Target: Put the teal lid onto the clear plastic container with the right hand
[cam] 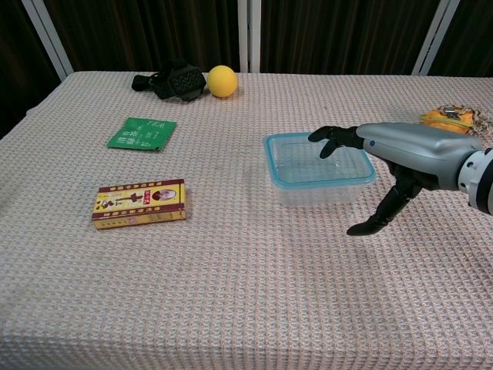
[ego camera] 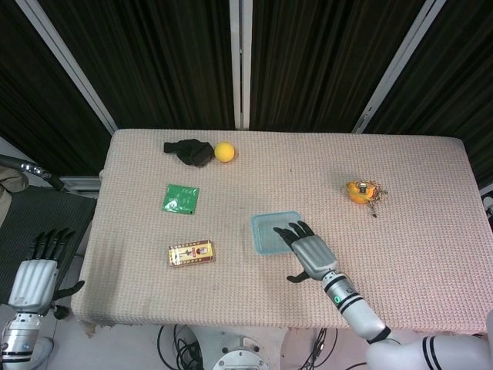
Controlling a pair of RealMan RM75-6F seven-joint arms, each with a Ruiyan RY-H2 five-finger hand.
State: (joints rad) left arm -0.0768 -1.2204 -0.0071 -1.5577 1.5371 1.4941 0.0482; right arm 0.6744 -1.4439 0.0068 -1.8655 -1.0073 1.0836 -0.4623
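The clear plastic container (cam: 317, 193) stands near the table's middle with the teal lid (cam: 312, 162) lying flat on top of it; in the head view lid (ego camera: 269, 233) and container read as one teal square. My right hand (cam: 400, 150) hovers over the lid's right side, fingers spread and holding nothing, thumb hanging down in front of the container's near right corner. In the head view the right hand (ego camera: 306, 248) covers the lid's near right corner. My left hand (ego camera: 35, 274) hangs off the table's left edge, fingers spread and empty.
A yellow-red box (cam: 140, 203) lies at the left front, a green packet (cam: 142, 133) behind it. A black cloth (cam: 174, 82) and yellow ball (cam: 221, 80) sit at the back. An orange object with a chain (cam: 449, 122) is at the right.
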